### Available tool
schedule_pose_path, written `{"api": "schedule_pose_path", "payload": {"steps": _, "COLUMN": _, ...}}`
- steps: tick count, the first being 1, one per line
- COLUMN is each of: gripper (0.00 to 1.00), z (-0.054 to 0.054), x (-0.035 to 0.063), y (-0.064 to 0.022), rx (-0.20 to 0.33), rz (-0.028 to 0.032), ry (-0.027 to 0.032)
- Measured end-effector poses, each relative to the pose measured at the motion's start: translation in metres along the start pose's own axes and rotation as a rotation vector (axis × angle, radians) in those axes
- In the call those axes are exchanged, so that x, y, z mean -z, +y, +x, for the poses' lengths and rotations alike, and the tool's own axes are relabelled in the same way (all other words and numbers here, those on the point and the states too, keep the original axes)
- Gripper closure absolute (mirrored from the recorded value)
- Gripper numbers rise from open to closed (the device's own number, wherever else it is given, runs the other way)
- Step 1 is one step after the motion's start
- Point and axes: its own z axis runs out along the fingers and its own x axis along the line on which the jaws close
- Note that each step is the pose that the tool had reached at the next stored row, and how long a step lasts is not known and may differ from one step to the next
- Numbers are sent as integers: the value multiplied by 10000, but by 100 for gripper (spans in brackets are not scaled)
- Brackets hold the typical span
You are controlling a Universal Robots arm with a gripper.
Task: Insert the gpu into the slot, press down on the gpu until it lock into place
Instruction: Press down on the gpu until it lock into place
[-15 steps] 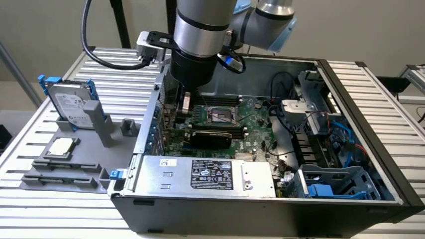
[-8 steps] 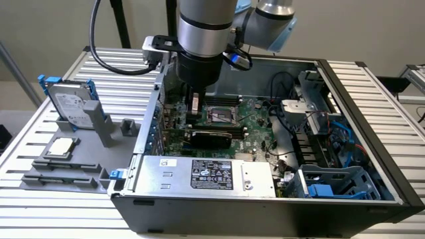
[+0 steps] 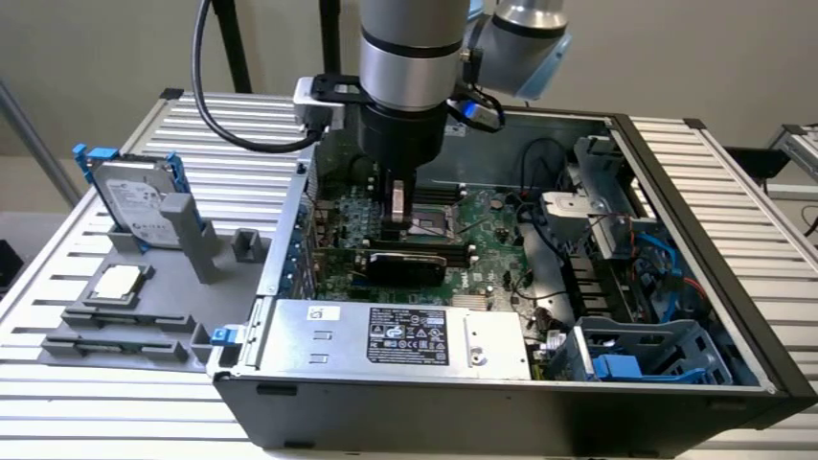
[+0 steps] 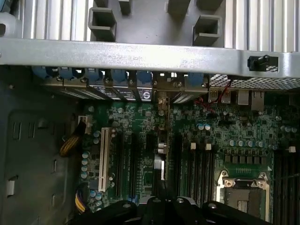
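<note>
End effector point(image 3: 400, 225) lowered into the open case point(image 3: 511, 412), directly over the gpu point(image 3: 406, 261); it is shut, with nothing in it. The gpu stands on edge on the green board point(image 3: 492, 216), just beside the silver power supply point(image 3: 397, 335), between that box and the end effector. The case also holds the power supply along its near wall. Well apart from the power supply, outside the case, a hard drive point(image 3: 134, 201) stands in a grey holder on the tabletop point(image 3: 77, 402).
</note>
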Motion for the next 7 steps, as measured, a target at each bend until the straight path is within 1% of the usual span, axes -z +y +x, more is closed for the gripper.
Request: {"api": "schedule_pose_path", "payload": {"steps": 7, "gripper": 89, "z": 1, "x": 1, "y": -5, "rx": 0, "rz": -2, "ry": 1}}
